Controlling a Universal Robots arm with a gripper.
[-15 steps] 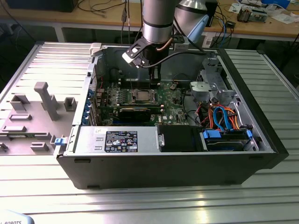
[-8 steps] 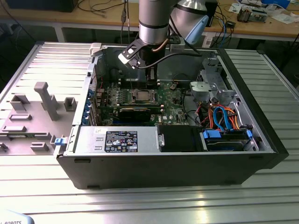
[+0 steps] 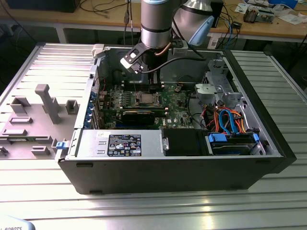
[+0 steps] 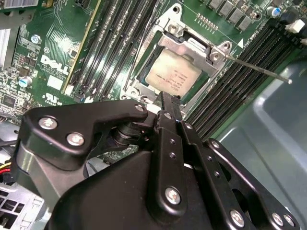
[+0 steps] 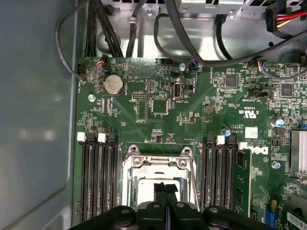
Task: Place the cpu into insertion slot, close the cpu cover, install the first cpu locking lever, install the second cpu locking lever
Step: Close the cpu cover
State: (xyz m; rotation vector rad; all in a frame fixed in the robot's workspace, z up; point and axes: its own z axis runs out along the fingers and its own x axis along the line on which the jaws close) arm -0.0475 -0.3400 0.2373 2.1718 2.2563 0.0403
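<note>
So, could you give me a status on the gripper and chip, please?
Gripper shut, empty. Small square silvery-grey cpu seated beneath it; thin silvery metal cpu cover flat around it. Thin metal lever rod juts out sideways.

Silver-grey tube on the arm, dark band at the joint, pale blue cap on the neighbouring joint. At the wrist there's a black bracket with a white block bolted on. A copper-coloured cable and a black cable run off it. In both wrist views the gripper is matte black: rounded linkage plates, slim flat fingers. Silver screws at every pivot, some recessed.
</note>
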